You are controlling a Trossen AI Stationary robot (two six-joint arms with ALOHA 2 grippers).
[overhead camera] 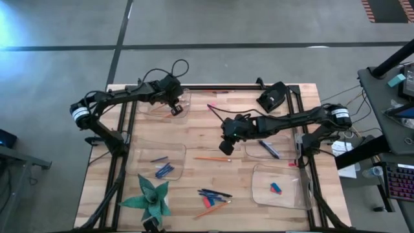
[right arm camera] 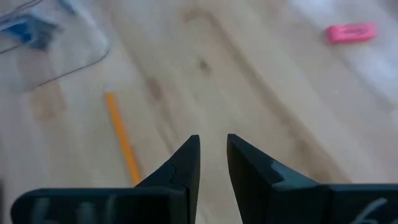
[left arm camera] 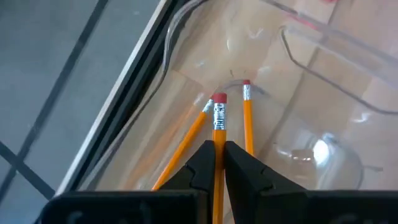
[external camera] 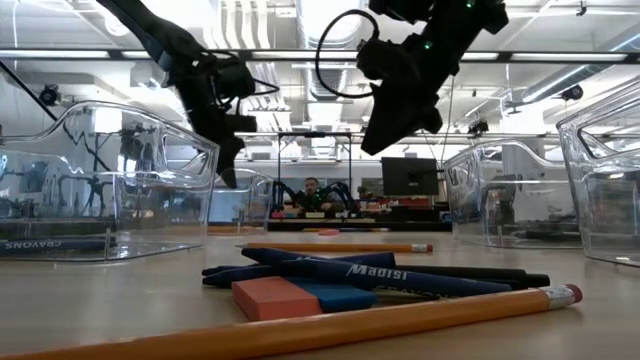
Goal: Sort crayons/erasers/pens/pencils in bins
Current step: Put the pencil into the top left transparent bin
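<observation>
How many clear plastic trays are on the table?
4: far-left tray, near-left tray holding crayons, mid-right tray, near-right tray holding a blue eraser.

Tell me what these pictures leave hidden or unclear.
- High view: left gripper fingers too small; the pencil they hold shows only in the wrist view.
- Right wrist view: pink eraser blurred.
- Low view: front pencil cut off by the picture's left edge.
</observation>
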